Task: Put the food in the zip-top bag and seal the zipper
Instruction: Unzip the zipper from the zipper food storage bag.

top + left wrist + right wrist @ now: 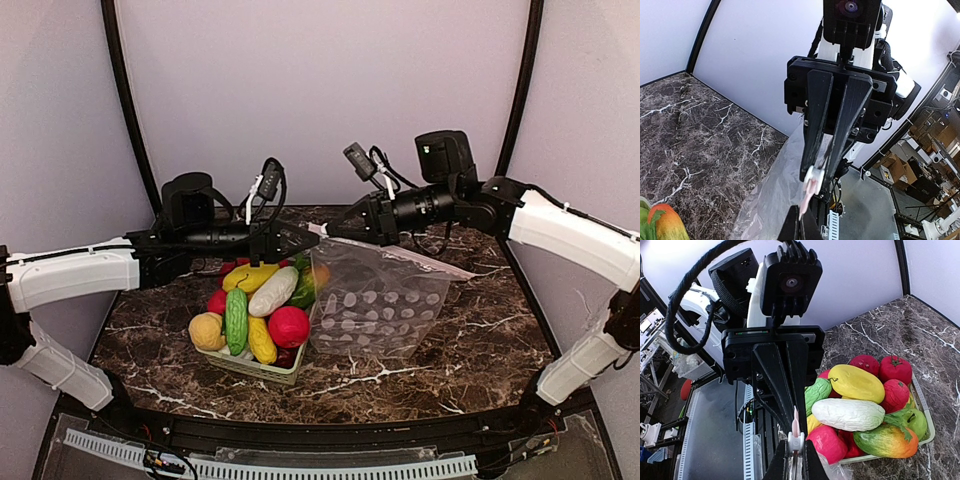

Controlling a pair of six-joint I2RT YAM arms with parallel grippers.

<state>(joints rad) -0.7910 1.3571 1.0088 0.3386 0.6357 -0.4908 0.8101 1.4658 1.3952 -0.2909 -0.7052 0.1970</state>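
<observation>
The zip-top bag [378, 308], clear with pale dots, hangs from its raised upper-left corner down onto the table. Both grippers meet at that corner. My left gripper [308, 240] [801, 215] is shut on the end of the pink zipper [806, 200]. My right gripper [335, 232] [796, 454] is shut on the white slider tab [796, 441], a finger's width from the left fingertips. The food [272, 292] lies heaped in a pale green basket left of the bag: yellow, white, green, red, tan and an orange-green piece [885, 440].
The pale green basket [262, 371] stands at centre-left on the dark marble table [470, 350], touching the bag's left edge. Pale walls and black corner poles close the back and sides. A white slotted strip [300, 467] runs along the near edge.
</observation>
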